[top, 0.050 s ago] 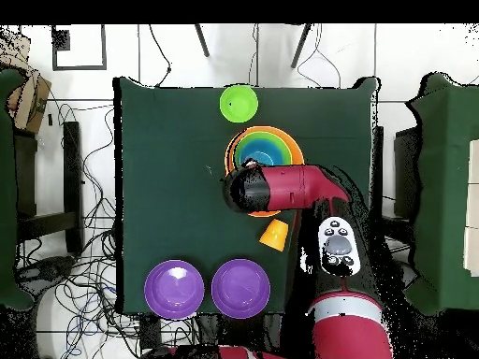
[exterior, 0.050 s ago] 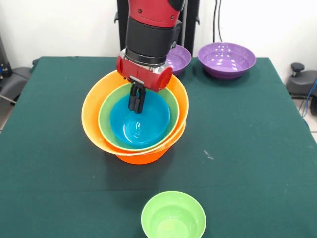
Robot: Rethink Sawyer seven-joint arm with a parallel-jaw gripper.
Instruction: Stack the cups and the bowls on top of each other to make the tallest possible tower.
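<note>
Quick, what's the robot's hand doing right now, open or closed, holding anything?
Hand: closed and holding the back wall of the blue bowl at the top of the tower.

The red and black arm (exterior, 0.050 s ago: 151, 34) is extended downward from above, with the wrist held vertical. The gripper (exterior, 0.050 s ago: 136, 106) is pointed straight down, and its dark fingers (exterior, 0.050 s ago: 132, 99) are pressed close together.

hidden: left purple bowl (exterior, 0.050 s ago: 177, 58) mostly behind arm | cut off: small green bowl (exterior, 0.050 s ago: 173, 216) at bottom edge | orange cup (top, 0.050 s ago: 274, 235) possibly tipped
</note>
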